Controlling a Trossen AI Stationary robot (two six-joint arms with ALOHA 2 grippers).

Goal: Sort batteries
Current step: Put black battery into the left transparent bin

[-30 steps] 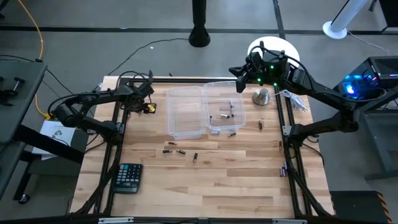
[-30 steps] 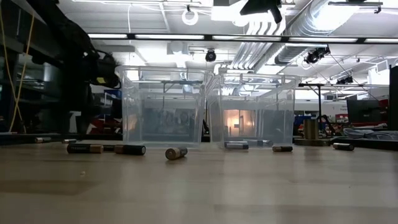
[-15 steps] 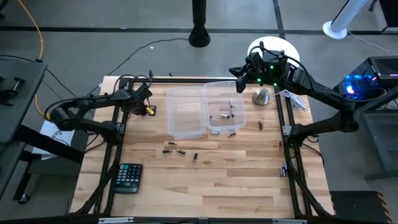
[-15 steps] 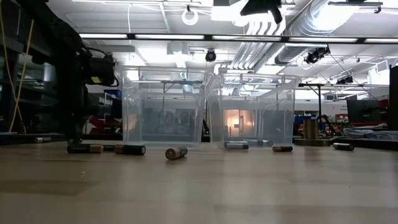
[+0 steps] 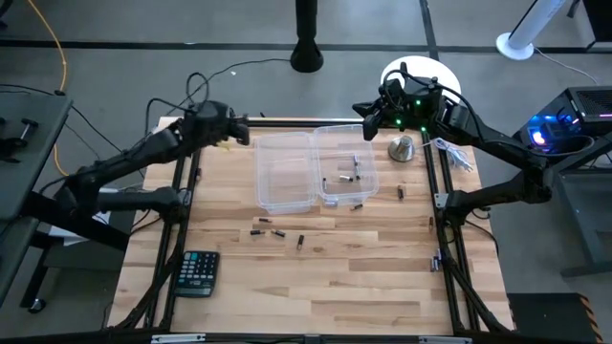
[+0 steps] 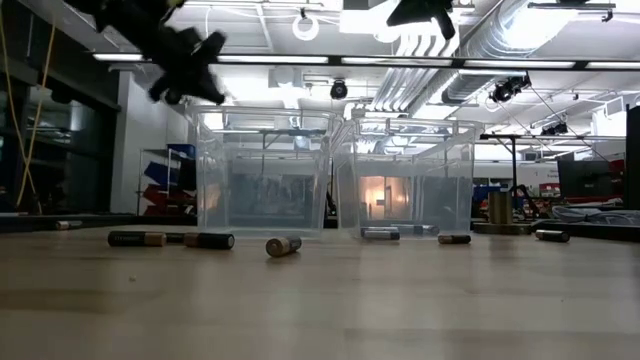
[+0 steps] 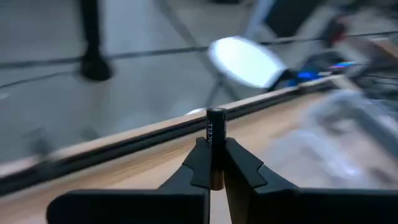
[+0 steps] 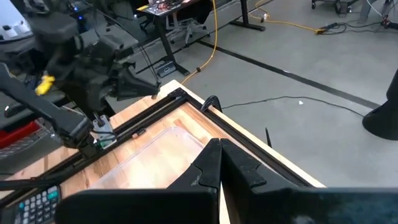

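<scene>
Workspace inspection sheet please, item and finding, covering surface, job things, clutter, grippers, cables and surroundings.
Surface: wooden table, dark frame rails.
Job's things: loose batteries in front of two clear bins; a few lie in the right bin; one held battery.
Clutter: calculator at the near left; metal bell at the far right.
Grippers: left gripper shut on the held battery, raised at the far left edge; right gripper shut, empty, above the right bin's far edge.
Cables: black cable and yellow cable on the floor.
Surroundings: grey floor, black stand base.

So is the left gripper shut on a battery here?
Yes: the left gripper is shut, its fingers pinching a dark battery that stands upright between them.
</scene>
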